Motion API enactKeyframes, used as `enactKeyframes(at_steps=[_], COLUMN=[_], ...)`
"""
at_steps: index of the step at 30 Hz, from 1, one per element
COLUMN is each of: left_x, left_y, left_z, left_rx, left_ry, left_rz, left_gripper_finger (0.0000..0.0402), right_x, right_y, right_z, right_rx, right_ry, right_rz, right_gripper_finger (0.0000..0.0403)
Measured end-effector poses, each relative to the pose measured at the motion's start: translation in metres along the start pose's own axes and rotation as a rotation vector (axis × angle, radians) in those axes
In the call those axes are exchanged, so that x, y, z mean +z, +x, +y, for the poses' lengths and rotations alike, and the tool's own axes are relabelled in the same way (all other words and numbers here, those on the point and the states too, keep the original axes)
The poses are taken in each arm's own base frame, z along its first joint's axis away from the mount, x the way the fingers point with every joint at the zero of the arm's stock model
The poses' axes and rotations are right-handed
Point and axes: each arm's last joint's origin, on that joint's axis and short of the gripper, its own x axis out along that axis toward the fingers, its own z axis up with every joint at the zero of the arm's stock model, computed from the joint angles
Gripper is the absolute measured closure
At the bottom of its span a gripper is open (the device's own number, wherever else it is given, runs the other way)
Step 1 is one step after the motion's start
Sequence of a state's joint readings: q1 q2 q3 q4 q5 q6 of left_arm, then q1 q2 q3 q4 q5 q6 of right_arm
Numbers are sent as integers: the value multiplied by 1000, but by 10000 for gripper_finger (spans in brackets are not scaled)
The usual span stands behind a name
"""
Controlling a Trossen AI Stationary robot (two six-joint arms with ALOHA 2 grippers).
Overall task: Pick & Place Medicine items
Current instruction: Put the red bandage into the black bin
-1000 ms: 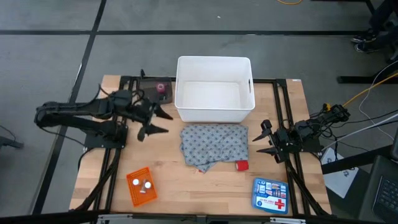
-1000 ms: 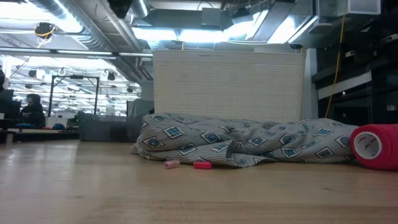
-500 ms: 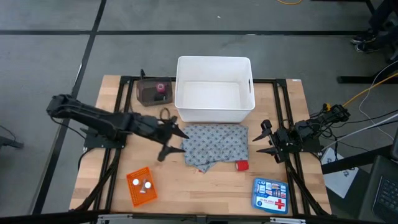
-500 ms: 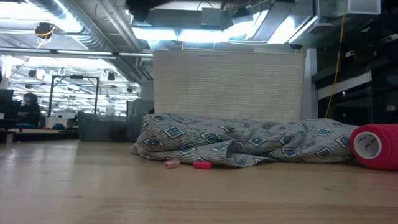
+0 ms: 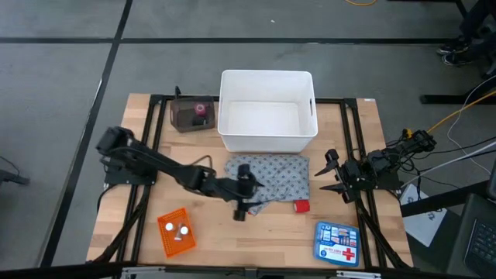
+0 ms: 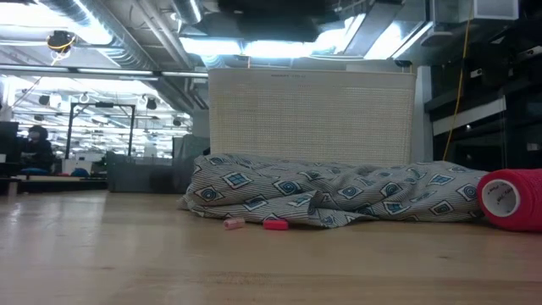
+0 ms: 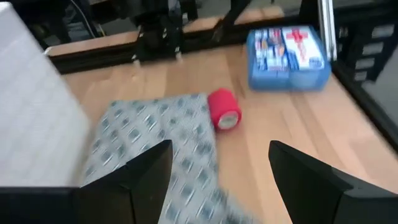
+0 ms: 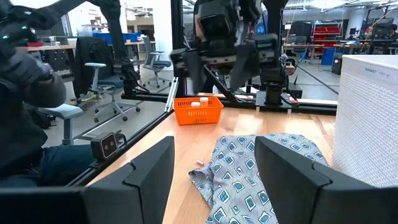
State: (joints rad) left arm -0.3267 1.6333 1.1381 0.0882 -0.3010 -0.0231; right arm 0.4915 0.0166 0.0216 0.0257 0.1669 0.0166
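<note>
The grey dotted cloth (image 5: 271, 178) lies crumpled on the table in front of the white bin; it also shows in the low view (image 6: 330, 196) and the left wrist view (image 7: 155, 140). A red roll (image 5: 301, 206) rests at its near right corner. Two small pink pieces (image 6: 275, 224) lie by its near edge. Small white-capped bottles sit in an orange basket. My left gripper (image 5: 248, 192) hangs open above the cloth's left part, well off the table. My right gripper (image 5: 327, 172) waits open at the table's right side. I see no black piece.
The white bin (image 5: 267, 139) stands at the far middle. A dark box holding a pink item (image 5: 192, 115) sits to its left. The orange basket (image 5: 167, 240) is near left, and a blue first-aid box (image 5: 337, 242) is near right. Black frame rails run along both sides.
My left arm has swung from the table's far left toward the right and near side, and it now reaches over the cloth's left part. Its gripper has stayed open. The cloth, the red roll and the pink pieces have not moved.
</note>
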Motion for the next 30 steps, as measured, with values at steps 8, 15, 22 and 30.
enactKeyframes(at_steps=[8,15,22,30], left_x=[9,4,0,-15], left_y=[53,96,131,164], left_z=[-17,-26,-24,-27], left_rx=[-5,92,111,61], left_ry=[-39,-95,-108,-147], left_rz=[-25,-126,-131,-103], left_gripper_finger=[139,139,139,139], right_x=[0,0,0,0], right_y=[0,0,0,0], right_z=[0,0,0,0], right_rx=[0,0,0,2], right_ry=[0,0,0,0], right_rz=[0,0,0,0], right_gripper_finger=[179,179,179,179])
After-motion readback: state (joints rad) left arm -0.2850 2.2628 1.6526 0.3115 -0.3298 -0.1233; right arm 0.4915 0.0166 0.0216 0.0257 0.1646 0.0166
